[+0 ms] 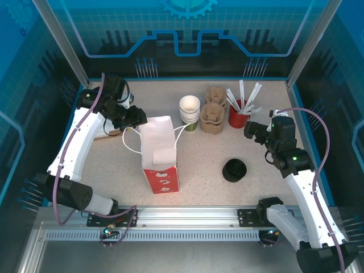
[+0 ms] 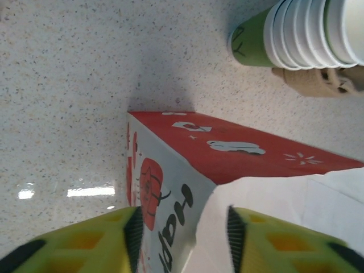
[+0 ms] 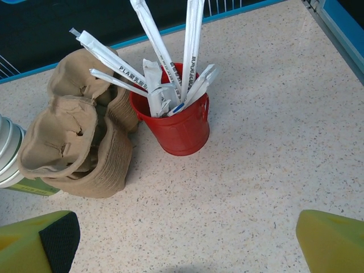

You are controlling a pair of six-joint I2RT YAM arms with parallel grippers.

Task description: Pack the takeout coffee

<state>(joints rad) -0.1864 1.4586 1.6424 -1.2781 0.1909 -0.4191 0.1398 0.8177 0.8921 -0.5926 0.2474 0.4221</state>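
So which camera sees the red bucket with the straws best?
The right wrist view: the red bucket sits close and whole, with its wrapped straws sharp. The top external view shows it small and far away.

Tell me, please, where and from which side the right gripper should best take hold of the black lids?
Probably across the outer rim, coming straight down from above. The black lids lie flat as a low round stack on the table, so their sides offer little height, and bare table surrounds them. The right gripper stands open nearby.
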